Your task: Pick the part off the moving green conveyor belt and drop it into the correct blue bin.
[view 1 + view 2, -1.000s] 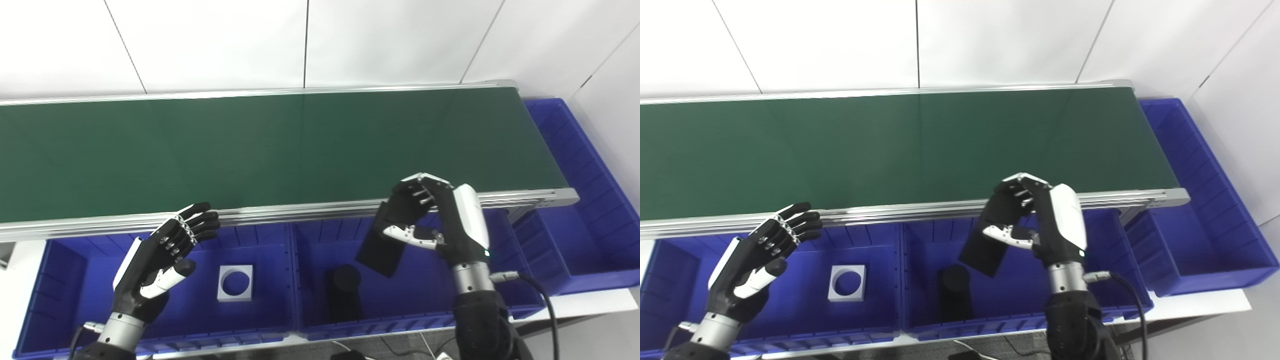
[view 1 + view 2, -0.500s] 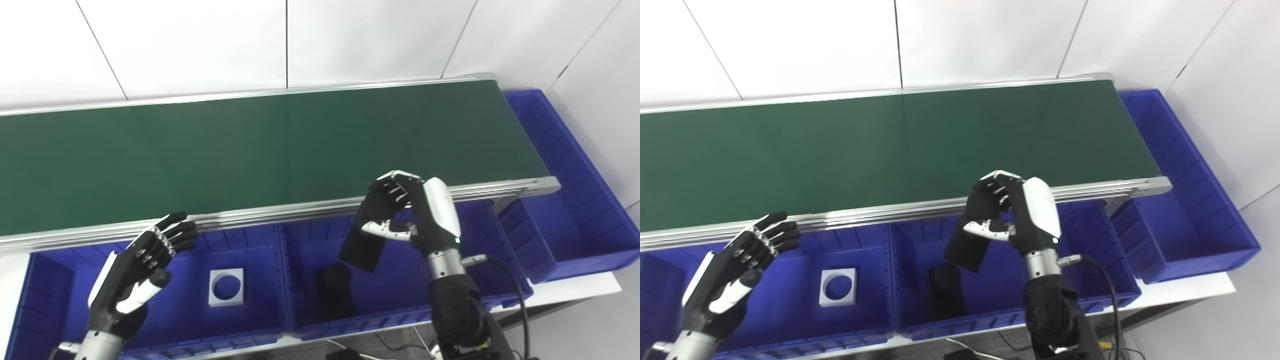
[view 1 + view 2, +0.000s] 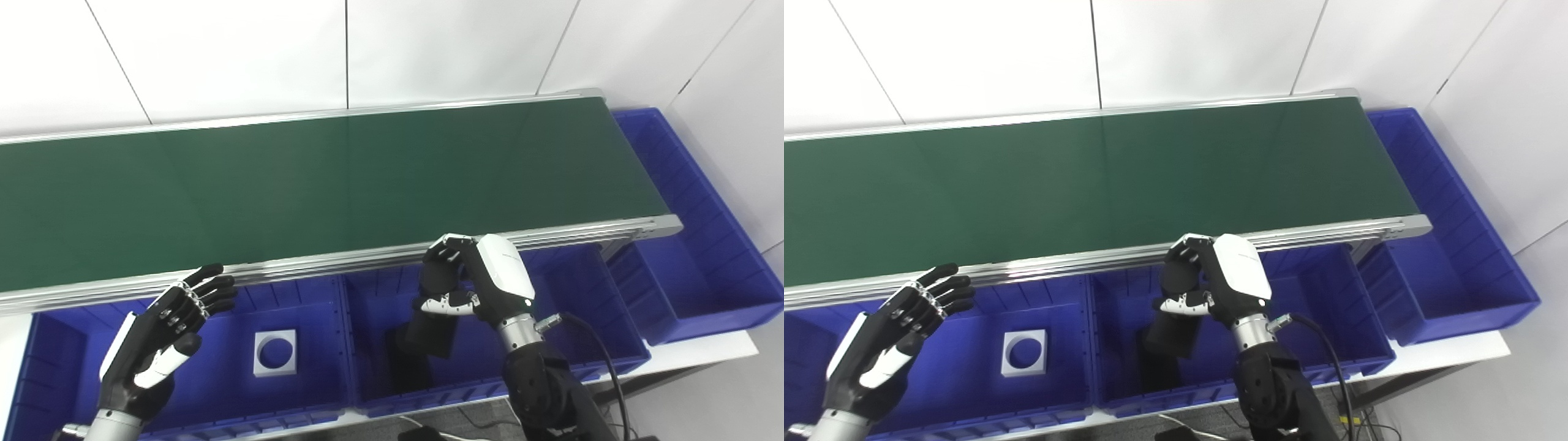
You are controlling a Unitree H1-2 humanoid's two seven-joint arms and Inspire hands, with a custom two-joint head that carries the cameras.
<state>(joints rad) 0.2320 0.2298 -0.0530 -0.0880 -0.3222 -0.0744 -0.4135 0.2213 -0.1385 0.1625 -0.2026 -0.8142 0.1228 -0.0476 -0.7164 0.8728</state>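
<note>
My right hand [image 3: 468, 283] is shut on a flat black part [image 3: 433, 331] and holds it low inside the middle blue bin [image 3: 569, 318], hanging from the fingers. It also shows in the right eye view [image 3: 1171, 334]. A black cylinder [image 3: 404, 367] stands in that same bin, just left of and below the held part. My left hand [image 3: 162, 334] is open and empty over the left blue bin [image 3: 306, 392], below the belt's near rail. The green conveyor belt [image 3: 318, 177] carries nothing in view.
A grey square block with a round hole [image 3: 275, 353] lies in the left bin. A third blue bin [image 3: 698, 257] sits at the belt's right end. The belt's metal rail [image 3: 343, 262] runs along the bins' far side. White wall behind.
My right hand has moved left and down with the black part, lower into the middle bin beside the cylinder. The camera view has shifted. My left hand stays open.
</note>
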